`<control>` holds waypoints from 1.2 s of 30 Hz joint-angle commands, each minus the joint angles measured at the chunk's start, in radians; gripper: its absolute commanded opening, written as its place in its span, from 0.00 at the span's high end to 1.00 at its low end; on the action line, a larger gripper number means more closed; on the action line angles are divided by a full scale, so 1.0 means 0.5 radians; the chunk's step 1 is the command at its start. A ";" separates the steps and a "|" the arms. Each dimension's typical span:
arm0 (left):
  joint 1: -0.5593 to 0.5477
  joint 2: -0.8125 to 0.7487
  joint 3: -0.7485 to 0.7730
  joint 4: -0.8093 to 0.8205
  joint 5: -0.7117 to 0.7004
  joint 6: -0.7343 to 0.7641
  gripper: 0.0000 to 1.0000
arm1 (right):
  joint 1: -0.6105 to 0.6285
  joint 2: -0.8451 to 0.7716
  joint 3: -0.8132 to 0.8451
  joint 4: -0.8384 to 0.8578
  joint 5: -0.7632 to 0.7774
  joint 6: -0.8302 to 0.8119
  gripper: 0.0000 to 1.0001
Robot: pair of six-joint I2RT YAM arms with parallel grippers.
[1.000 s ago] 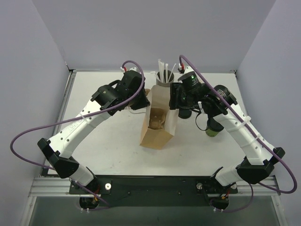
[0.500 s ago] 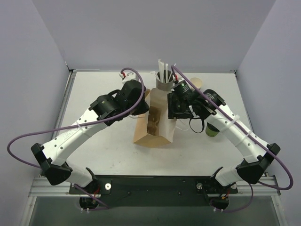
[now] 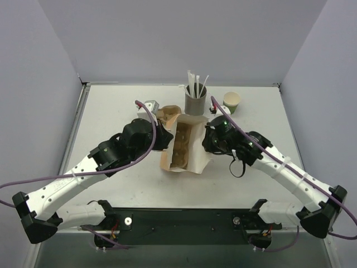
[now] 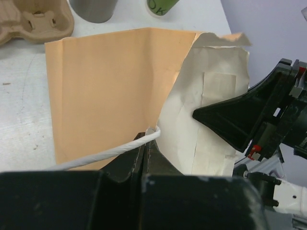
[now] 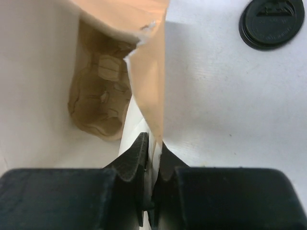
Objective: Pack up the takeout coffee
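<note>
A brown paper bag (image 3: pixel 192 159) stands open mid-table with a cardboard cup carrier (image 3: pixel 179 146) inside. My left gripper (image 3: pixel 164 140) is shut on the bag's white cord handle (image 4: pixel 110 151) at its left side, jaws (image 4: pixel 147 134) pressed together. My right gripper (image 3: pixel 207 139) is shut on the bag's right rim (image 5: pixel 148 91), the paper pinched between its fingers (image 5: pixel 154 141). The takeout coffee shows only as a round black lid (image 5: pixel 271 22) from above in the right wrist view. In the top view the right arm hides it.
The grey straw holder (image 3: pixel 196 101) stands behind the bag, with an unlidded green cup (image 3: pixel 231 102) to its right. A second cardboard carrier (image 3: pixel 165 115) lies behind the left gripper. The table's side walls stand close.
My right gripper has shut on the bag's right rim. Both arms have drawn back toward the near edge, the right one also lower, and the bag's mouth now stands wider. The open green cup has come into view.
</note>
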 commanded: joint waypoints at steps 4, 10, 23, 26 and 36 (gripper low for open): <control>-0.029 -0.364 -0.292 0.530 0.241 0.416 1.00 | 0.132 -0.478 -0.499 0.792 0.258 -0.144 1.00; -0.032 -0.477 -0.339 0.567 0.271 0.653 1.00 | 0.218 -0.570 -0.631 1.059 0.268 -0.273 1.00; -0.032 -0.542 -0.293 0.524 0.241 0.920 1.00 | 0.273 -0.423 -0.647 1.069 0.292 -0.328 1.00; -0.029 -0.447 -0.134 0.331 0.045 0.789 1.00 | 0.267 -0.365 -0.482 0.901 0.317 -0.325 1.00; 0.214 0.443 1.035 -0.973 0.231 0.251 1.00 | 0.136 0.491 1.076 -0.412 0.176 -0.251 0.98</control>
